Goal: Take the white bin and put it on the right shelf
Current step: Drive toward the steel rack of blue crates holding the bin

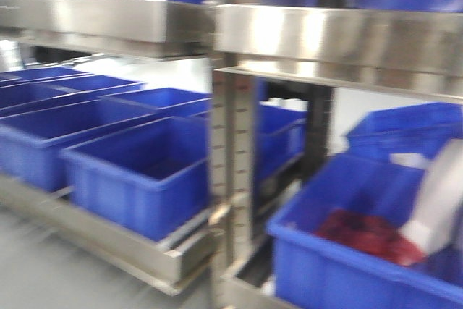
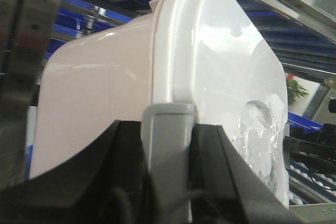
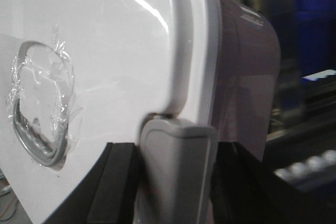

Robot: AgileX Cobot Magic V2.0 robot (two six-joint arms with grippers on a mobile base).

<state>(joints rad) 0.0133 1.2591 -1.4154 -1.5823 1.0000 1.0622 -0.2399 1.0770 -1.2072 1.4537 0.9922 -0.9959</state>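
Front view first, and it is blurred: the right shelf (image 1: pixel 340 37) shows its shiny steel rail across the upper right, with a steel upright (image 1: pixel 231 150) running down the middle. Blue crates (image 1: pixel 145 171) sit in rows on the lower level to the left. One more blue crate (image 1: pixel 340 265) at the bottom right holds something red (image 1: pixel 369 233). A white shape (image 1: pixel 441 200) leans over that crate at the right edge, too smeared to name. Over to the left wrist view: the white bin (image 2: pixel 100 93) fills the frame, turned on its side, pinkish wall to the left. Its whiter lid (image 2: pixel 215 66) faces right. The left tool (image 2: pixel 168 116) is clamped on the lid's rim; one grey finger (image 2: pixel 168 171) lies flat over the edge and its partner is hidden behind. A patch of clear film (image 2: pixel 257 129) covers a hollow in the lid, with steel rails (image 2: pixel 294 3) slanting above. Right wrist view now, the mirror of it: the lid (image 3: pixel 105 51) is on the left and the bin's wall (image 3: pixel 247 77) on the right. The right tool (image 3: pixel 178 129) grips the rim the same way, grey finger (image 3: pixel 178 177) pressed over it. A grey handle under film (image 3: pixel 39 119) sits in the lid's hollow. So the bin hangs between the two tools, in front of blue crates; how near it is to the right shelf I cannot tell.
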